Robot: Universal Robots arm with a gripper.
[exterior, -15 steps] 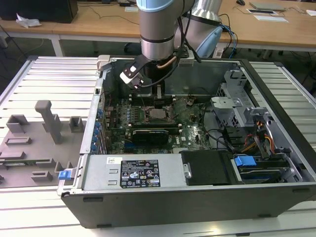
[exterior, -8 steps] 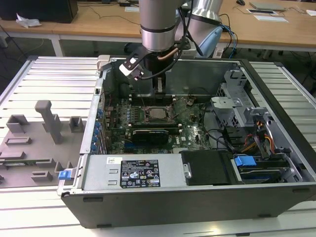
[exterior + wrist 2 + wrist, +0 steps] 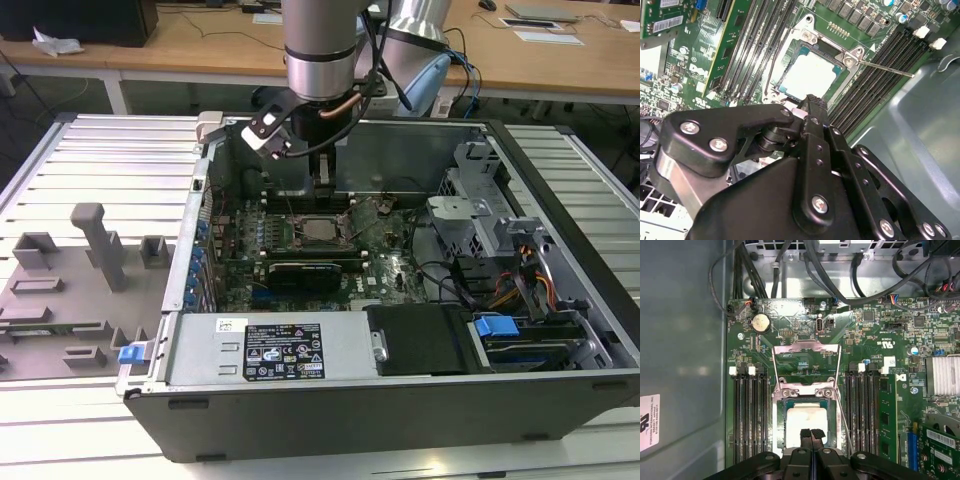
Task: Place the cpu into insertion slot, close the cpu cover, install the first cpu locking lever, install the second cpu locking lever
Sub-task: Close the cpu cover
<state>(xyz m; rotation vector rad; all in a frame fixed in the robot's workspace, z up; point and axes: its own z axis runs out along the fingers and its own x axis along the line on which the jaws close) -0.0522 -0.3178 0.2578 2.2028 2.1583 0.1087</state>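
Gripper [image 3: 811, 433] clenched on nothing, pads meeting, tips over edge of cpu [image 3: 807, 421]; contact unclear. Cpu seated flat, silver face up, in insertion slot [image 3: 812, 47]. Cpu cover [image 3: 806, 346] hinged open, exposing socket; locking lever [image 3: 885, 67] unlatched beside memory slots.

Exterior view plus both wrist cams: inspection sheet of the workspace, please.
Surface: slotted metal table, open PC case on it.
Job's things: cpu lying in insertion slot; cpu cover flipped up, open.
Clutter: grey fixture blocks at the exterior view's left.
Grippers: gripper shut, empty, over the cpu's edge; contact unclear.
Cables: black cables at the motherboard's edge.
Surroundings: wooden desks behind.
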